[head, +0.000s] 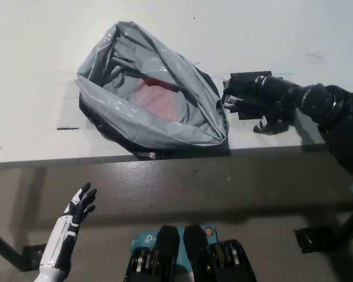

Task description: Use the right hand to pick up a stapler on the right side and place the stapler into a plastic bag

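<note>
A black stapler (pixel 242 88) lies on the white table (pixel 35 59), just right of the grey plastic bag (pixel 123 111). The bag lies open, its mouth facing up, and a reddish thing (pixel 156 97) shows inside it. My black right hand (pixel 265 106) reaches in from the right and rests on top of the stapler, covering most of it. Its fingers are spread over the stapler's top and its thumb sits at the near edge; I see no closed grip. The stapler still lies on the table. My white left hand (pixel 76 214) hangs open below the table's front edge at lower left.
The table's front edge (pixel 106 158) runs across the middle of the picture, with grey floor below it. A short black mark (pixel 67 127) lies on the table left of the bag. A dark table foot (pixel 317 238) stands at lower right.
</note>
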You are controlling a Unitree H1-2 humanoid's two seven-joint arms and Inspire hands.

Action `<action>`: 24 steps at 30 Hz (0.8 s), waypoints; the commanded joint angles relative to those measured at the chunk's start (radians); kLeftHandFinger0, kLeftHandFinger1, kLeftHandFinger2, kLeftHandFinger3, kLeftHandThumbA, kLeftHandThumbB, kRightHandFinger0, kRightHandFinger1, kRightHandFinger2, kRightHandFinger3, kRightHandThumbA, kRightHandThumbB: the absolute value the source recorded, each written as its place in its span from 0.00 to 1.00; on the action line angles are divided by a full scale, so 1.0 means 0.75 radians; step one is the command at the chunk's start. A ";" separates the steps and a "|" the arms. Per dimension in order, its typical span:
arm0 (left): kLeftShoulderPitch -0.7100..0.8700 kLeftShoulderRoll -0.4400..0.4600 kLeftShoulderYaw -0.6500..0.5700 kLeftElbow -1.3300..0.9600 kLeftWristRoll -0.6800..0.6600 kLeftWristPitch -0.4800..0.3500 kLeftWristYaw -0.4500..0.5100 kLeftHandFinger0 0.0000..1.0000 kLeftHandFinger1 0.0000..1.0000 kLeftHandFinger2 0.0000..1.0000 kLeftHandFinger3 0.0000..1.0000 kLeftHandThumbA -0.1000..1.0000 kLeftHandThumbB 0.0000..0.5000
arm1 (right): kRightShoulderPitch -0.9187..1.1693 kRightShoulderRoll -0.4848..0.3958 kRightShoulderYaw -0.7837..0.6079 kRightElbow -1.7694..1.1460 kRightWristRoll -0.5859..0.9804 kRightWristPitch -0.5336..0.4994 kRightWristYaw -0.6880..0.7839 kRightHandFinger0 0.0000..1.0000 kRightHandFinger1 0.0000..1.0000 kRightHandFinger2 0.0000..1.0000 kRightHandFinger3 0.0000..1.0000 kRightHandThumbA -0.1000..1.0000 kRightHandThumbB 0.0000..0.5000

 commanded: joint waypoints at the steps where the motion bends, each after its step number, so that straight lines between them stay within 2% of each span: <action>1: -0.006 0.022 0.005 -0.036 -0.007 -0.057 -0.015 1.00 1.00 1.00 1.00 1.00 0.47 | -0.078 0.011 0.022 0.057 -0.062 -0.087 -0.021 1.00 1.00 1.00 1.00 1.00 0.99; 5: -0.005 0.023 0.003 -0.037 0.016 -0.062 -0.006 1.00 1.00 1.00 1.00 1.00 0.46 | -0.081 0.018 0.027 0.112 -0.085 -0.098 -0.072 1.00 1.00 1.00 1.00 1.00 0.95; 7: -0.006 0.020 0.002 -0.033 0.018 -0.060 -0.005 1.00 1.00 1.00 1.00 1.00 0.47 | -0.079 0.018 0.044 0.144 -0.133 -0.134 -0.203 1.00 1.00 1.00 1.00 1.00 0.93; 8: -0.005 0.021 0.002 -0.032 0.020 -0.058 -0.004 1.00 1.00 1.00 1.00 1.00 0.48 | -0.072 0.019 0.030 0.163 -0.136 -0.176 -0.295 0.90 0.96 0.94 0.96 0.97 0.89; 9: -0.006 0.021 0.001 -0.029 0.032 -0.063 0.001 1.00 1.00 1.00 1.00 1.00 0.48 | -0.061 0.022 0.010 0.180 -0.131 -0.227 -0.403 0.51 0.53 0.60 0.64 0.89 0.86; 10: -0.010 0.022 0.000 -0.030 0.040 -0.064 0.003 1.00 1.00 1.00 1.00 1.00 0.46 | -0.054 0.021 0.010 0.185 -0.146 -0.262 -0.494 0.12 0.20 0.28 0.31 0.80 0.72; 11: -0.015 0.026 -0.001 -0.032 0.048 -0.061 0.003 1.00 1.00 1.00 1.00 1.00 0.45 | -0.048 0.020 0.012 0.191 -0.164 -0.306 -0.595 0.00 0.14 0.32 0.32 0.73 0.67; 12: -0.017 0.030 -0.003 -0.033 0.056 -0.057 0.002 1.00 1.00 1.00 1.00 1.00 0.44 | -0.042 0.019 -0.006 0.188 -0.149 -0.336 -0.621 0.00 0.15 0.36 0.35 0.69 0.60; 14: -0.022 0.039 -0.007 -0.041 0.089 -0.044 0.006 1.00 1.00 1.00 1.00 1.00 0.41 | -0.038 0.017 -0.023 0.181 -0.137 -0.374 -0.646 0.02 0.22 0.45 0.45 0.68 0.56; 15: -0.022 0.042 -0.009 -0.048 0.110 -0.034 0.011 1.00 1.00 1.00 1.00 1.00 0.35 | -0.034 0.015 -0.023 0.165 -0.143 -0.381 -0.659 0.05 0.24 0.48 0.50 0.71 0.57; 16: -0.021 0.042 -0.010 -0.052 0.116 -0.029 0.011 1.00 1.00 1.00 1.00 1.00 0.34 | -0.031 0.014 -0.024 0.161 -0.142 -0.387 -0.663 0.05 0.25 0.48 0.50 0.72 0.59; 19: -0.019 0.037 -0.016 -0.063 0.162 -0.007 0.024 1.00 1.00 1.00 1.00 0.75 0.23 | -0.018 0.004 -0.037 0.142 -0.131 -0.419 -0.673 0.06 0.25 0.49 0.52 0.72 0.60; 21: -0.019 0.028 -0.014 -0.072 0.171 0.010 0.029 1.00 1.00 1.00 1.00 0.59 0.20 | -0.016 0.000 -0.056 0.147 -0.116 -0.450 -0.691 0.04 0.23 0.46 0.50 0.71 0.60; 22: -0.021 0.026 -0.011 -0.075 0.172 0.014 0.029 1.00 1.00 1.00 1.00 0.58 0.20 | -0.021 0.002 -0.063 0.160 -0.113 -0.467 -0.700 0.03 0.22 0.46 0.49 0.71 0.60; 24: -0.021 0.024 -0.009 -0.077 0.185 0.022 0.034 1.00 1.00 1.00 1.00 0.48 0.19 | -0.025 0.005 -0.079 0.174 -0.101 -0.465 -0.702 0.01 0.21 0.45 0.49 0.71 0.59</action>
